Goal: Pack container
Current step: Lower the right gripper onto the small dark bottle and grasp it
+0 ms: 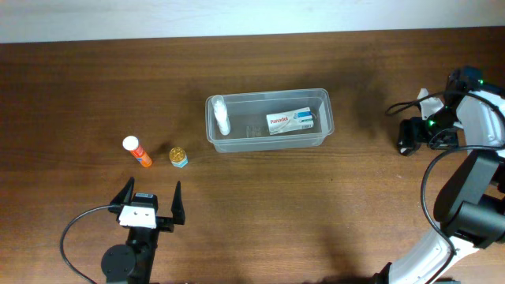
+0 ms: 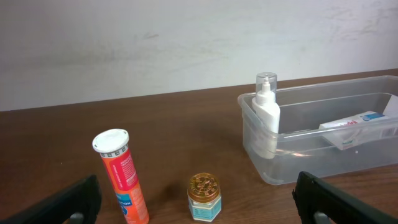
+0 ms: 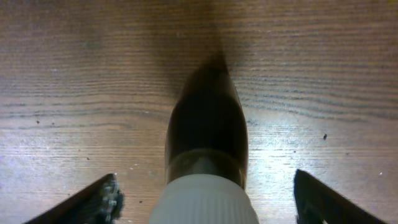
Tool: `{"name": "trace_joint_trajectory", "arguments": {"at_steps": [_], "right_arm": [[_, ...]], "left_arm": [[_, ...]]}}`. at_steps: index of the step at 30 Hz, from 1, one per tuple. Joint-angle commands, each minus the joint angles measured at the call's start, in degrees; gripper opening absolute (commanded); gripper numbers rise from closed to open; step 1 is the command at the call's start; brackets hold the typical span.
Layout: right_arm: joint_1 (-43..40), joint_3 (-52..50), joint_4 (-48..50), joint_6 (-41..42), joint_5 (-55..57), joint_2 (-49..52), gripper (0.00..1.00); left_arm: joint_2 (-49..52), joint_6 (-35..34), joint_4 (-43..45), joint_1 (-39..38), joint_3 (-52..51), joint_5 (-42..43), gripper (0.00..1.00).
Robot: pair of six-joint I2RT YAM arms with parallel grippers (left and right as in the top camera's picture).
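- The right gripper (image 3: 205, 185) is spread. Its fingers stand on either side of the white ribbed cap (image 3: 202, 202) of a dark bottle (image 3: 205, 130), with a clear gap at each side and nothing pinched.
- To do this well, I would centre the cap between the fingers before squeezing. Both pads should meet it together, or the bottle may skid across the table (image 3: 74, 93).
- The bottle stands upright, so a slow, gentle close seems wise.
- The container (image 1: 268, 145) sits well apart to this gripper's left. It holds a box (image 1: 290, 122) at the nearer end and a white pump bottle (image 1: 221, 117) at the farther end.
- The bare floor between the two looks the safest drop spot, so lift clear of the rim first.
- Farthest off, the left gripper (image 1: 150, 201) waits spread and empty. An orange tube (image 2: 121, 177) and a small jar (image 2: 204, 198) stand just ahead of it.
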Motion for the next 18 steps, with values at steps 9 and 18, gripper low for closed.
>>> {"name": "trace_joint_trajectory", "arguments": {"at_steps": [9, 18], "right_arm": [[-0.3, -0.3, 0.5, -0.3, 0.9, 0.3, 0.45], [-0.3, -0.3, 1.2, 1.2, 0.7, 0.3, 0.3]], "left_arm": [[-0.3, 0.7, -0.1, 0.1, -0.2, 0.8, 0.99], [-0.3, 0.7, -0.1, 0.1, -0.2, 0.8, 0.99]]}}
